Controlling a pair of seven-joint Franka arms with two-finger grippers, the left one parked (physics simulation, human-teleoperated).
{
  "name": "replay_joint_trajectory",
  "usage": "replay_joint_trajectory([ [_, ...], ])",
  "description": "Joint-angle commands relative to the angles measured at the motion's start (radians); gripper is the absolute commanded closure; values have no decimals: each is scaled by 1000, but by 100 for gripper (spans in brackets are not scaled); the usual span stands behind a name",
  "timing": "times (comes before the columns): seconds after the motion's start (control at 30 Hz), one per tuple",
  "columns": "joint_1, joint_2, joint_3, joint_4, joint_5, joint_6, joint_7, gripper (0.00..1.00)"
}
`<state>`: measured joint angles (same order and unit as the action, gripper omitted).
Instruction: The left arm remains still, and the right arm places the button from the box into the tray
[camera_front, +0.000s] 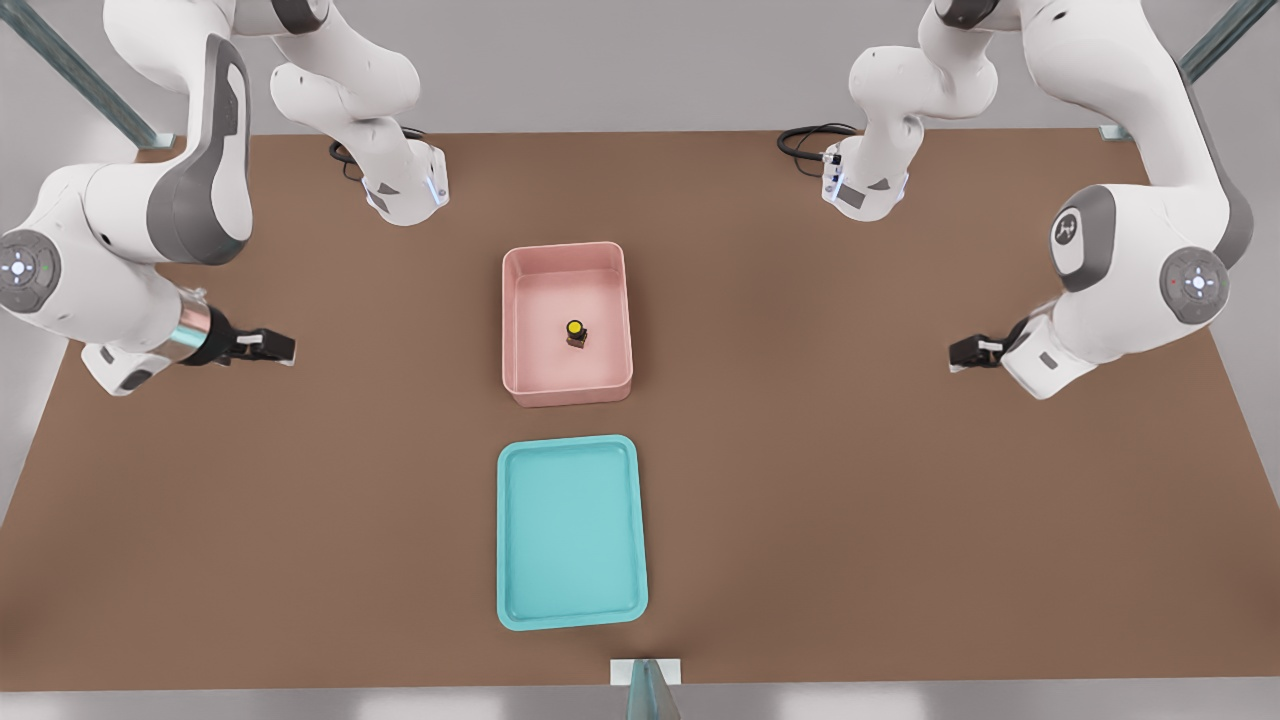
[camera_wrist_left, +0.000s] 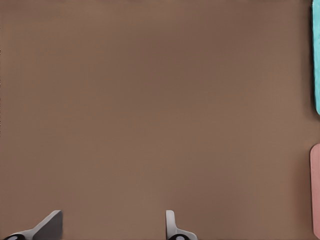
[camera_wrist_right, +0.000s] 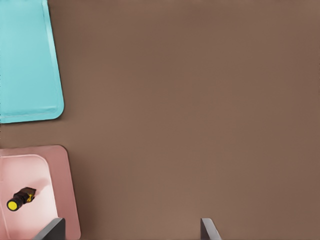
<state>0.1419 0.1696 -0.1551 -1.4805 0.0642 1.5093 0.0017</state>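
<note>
Front view: we see the jaws (camera_front: 268, 346) apart and empty over the tabletop (camera_front: 850, 520); the button (camera_front: 576, 333) stands in the box (camera_front: 520, 300), well beside them.
Right wrist view: we should centre over the button (camera_wrist_right: 20, 198), descend inside the box (camera_wrist_right: 62, 190), then carry to the tray (camera_wrist_right: 27, 65).

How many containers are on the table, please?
2. The pink box, holding the button, is central; the teal tray lies nearer the camera. The gripper, jaws open, is at the front view's left.
</note>
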Motion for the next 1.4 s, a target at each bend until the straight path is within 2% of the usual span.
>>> replay_joint_trajectory([
  [0.0, 5, -1, 0, -1, 3, 104, 7, 0],
  [0.03, 24, -1, 15, 0, 2, 103, 12, 0],
  [0.13, 223, 27, 49, 46, 3, 89, 130, 0],
  [0.23, 300, 37, 62, 48, 60, 95, 267, 0],
  [0.37, 449, 85, 78, 49, 52, 108, 463, 0],
  [0.43, 485, 100, 80, 31, 52, 180, 540, 0],
  [0.67, 622, 28, 86, -411, 49, 586, 754, 0],
  [0.83, 642, 57, 86, -485, 49, 735, 764, 0],
  [1.17, 673, 186, 88, -481, 49, 764, 764, 0],
  [1.37, 717, 223, 88, -581, 55, 988, 764, 0],
])
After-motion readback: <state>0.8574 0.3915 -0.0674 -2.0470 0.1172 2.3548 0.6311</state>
